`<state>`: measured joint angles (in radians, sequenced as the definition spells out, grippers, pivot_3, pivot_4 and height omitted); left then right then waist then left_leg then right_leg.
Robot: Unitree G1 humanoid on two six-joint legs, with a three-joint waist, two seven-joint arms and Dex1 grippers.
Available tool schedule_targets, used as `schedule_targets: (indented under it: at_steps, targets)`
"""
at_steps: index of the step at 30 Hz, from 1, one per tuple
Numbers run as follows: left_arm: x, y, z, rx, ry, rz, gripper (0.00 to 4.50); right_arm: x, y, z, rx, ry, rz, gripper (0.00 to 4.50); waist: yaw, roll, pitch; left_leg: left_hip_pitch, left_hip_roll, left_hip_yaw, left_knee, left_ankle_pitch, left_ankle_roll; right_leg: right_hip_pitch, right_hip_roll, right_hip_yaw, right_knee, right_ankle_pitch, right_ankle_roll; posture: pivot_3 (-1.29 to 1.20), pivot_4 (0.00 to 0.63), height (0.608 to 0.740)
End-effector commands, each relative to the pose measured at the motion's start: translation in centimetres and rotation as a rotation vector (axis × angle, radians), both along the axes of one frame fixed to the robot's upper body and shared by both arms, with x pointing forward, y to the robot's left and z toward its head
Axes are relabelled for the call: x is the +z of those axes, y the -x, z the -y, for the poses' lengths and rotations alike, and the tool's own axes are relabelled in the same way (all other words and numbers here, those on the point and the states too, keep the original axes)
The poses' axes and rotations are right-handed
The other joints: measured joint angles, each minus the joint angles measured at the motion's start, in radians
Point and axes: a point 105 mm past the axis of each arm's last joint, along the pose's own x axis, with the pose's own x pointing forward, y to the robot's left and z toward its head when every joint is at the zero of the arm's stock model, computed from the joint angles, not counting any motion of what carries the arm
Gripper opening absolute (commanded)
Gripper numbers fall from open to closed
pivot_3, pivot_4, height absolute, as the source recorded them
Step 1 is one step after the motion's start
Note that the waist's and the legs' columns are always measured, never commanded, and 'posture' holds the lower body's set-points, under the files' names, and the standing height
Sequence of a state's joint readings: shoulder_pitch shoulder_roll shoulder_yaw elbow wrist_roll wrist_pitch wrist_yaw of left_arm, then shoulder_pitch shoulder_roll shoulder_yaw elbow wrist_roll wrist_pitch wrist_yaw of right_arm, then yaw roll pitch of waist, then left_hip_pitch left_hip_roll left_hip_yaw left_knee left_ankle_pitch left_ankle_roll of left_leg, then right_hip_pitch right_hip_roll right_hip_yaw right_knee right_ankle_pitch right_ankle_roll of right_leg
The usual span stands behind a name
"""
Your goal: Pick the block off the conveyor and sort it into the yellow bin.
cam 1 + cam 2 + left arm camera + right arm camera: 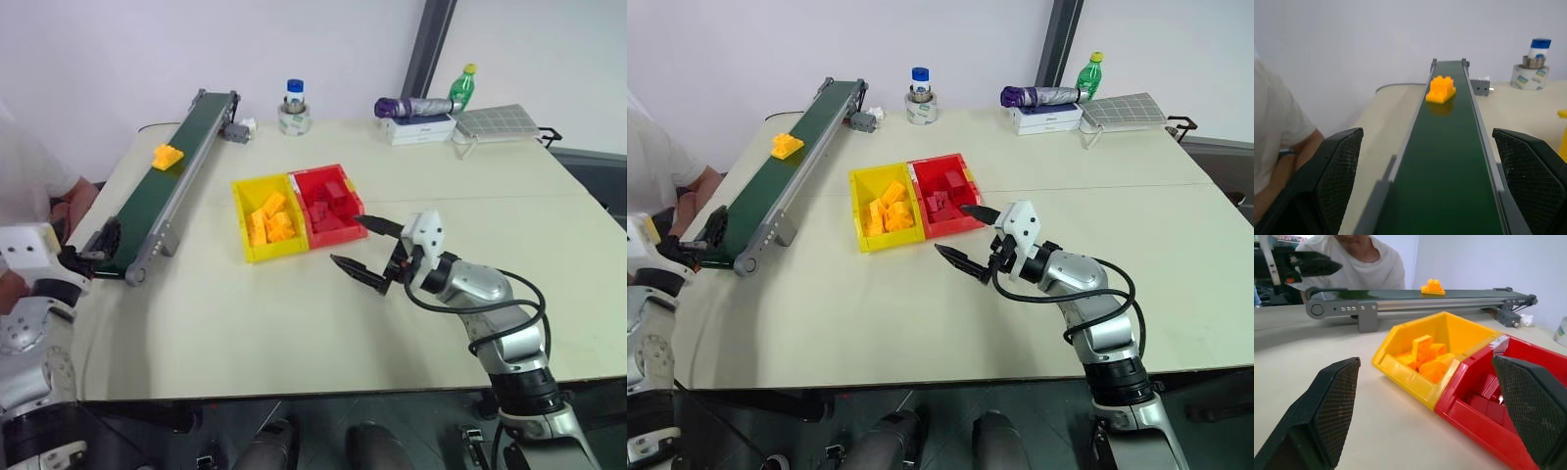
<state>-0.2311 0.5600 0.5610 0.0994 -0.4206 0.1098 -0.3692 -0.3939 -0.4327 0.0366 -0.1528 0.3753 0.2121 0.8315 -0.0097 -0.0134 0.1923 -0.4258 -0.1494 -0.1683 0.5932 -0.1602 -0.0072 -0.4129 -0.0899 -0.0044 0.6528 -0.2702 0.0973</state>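
Observation:
The yellow-orange block [168, 156] lies on the dark green conveyor [171, 191], toward its far end. At the belt's near end, well short of the block [1441, 89], my left gripper [96, 247] is open and holds nothing. The yellow bin [279, 252] sits mid-table, joined to a red bin [338, 238], and holds several yellow-orange bricks. My right gripper [346, 240] hovers open and empty just in front of the red bin's near corner, facing both bins [1415, 374].
A person in a white shirt [29, 171] sits at the table's left, beside the conveyor. At the back edge stand a tape roll with a bottle [294, 116], a purple umbrella on a white box [416, 110], a green bottle [462, 86] and a grey rack [497, 121].

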Motion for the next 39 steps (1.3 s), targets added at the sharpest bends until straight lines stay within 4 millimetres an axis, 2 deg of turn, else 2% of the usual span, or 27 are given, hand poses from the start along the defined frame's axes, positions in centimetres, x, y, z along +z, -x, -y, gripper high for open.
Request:
schedule_targets:
  at_steps: [1, 5, 12, 17, 23, 31, 39]
  targets:
    - [1.7, -0.9, -0.3, -0.006, -0.064, 0.006, 4.46, 0.9, 0.3, -0.1, 0.002, -0.004, 0.051, 4.50, 0.000, 0.000, 0.000, 0.000, 0.000, 0.000, 0.000, 0.000, 0.000, 0.000, 0.000, 0.000, 0.000, 0.000, 0.000, 0.00, 0.150, 0.740]
    - [2.0, -2.3, -0.6, -0.013, -0.070, -0.031, 4.46, 0.9, 0.1, 0.0, -0.006, -0.001, 0.059, 4.50, 0.000, 0.000, 0.000, 0.000, 0.000, 0.000, 0.000, 0.000, 0.000, 0.000, 0.000, 0.000, 0.000, 0.000, 0.000, 0.00, 0.150, 0.740]
    - [2.2, -5.3, -0.9, 0.004, 0.042, -0.087, 4.46, 0.7, 0.0, 0.0, -0.024, 0.005, 0.072, 4.50, -0.001, 0.000, 0.000, 0.000, 0.000, 0.000, 0.000, 0.000, 0.000, 0.000, 0.001, 0.000, -0.001, 0.001, 0.002, 0.00, 0.150, 0.740]
    - [2.4, -6.6, -1.1, 0.017, 0.009, -0.128, 4.46, 0.5, -0.1, 0.3, -0.042, 0.009, 0.071, 4.50, -0.004, 0.000, 0.000, 0.000, 0.000, 0.000, 0.000, 0.001, 0.001, 0.000, 0.001, 0.000, -0.001, 0.002, 0.004, 0.00, 0.150, 0.740]
    - [2.0, -7.3, -2.0, 0.054, 0.007, -0.158, 4.46, 0.5, -0.1, 0.3, -0.054, 0.014, 0.076, 4.50, -0.003, 0.000, 0.000, 0.000, 0.001, 0.000, 0.000, 0.001, 0.001, 0.000, 0.001, 0.000, -0.001, 0.002, 0.004, 0.00, 0.150, 0.740]
    - [1.8, -8.1, -1.1, -0.004, 0.015, -0.161, 4.46, 0.7, -0.2, 0.3, -0.059, 0.015, 0.084, 4.50, -0.002, 0.000, 0.000, 0.000, 0.001, 0.000, 0.000, 0.001, 0.001, 0.000, 0.001, 0.000, -0.001, 0.003, 0.004, 0.00, 0.150, 0.740]
    - [0.6, -8.5, -0.3, -0.042, 0.000, -0.203, 4.46, 0.9, -0.2, 0.3, -0.065, 0.018, 0.090, 4.50, -0.004, 0.000, 0.000, 0.000, 0.001, 0.000, 0.000, 0.002, 0.001, 0.000, 0.001, 0.000, 0.000, 0.003, 0.004, 0.00, 0.150, 0.740]
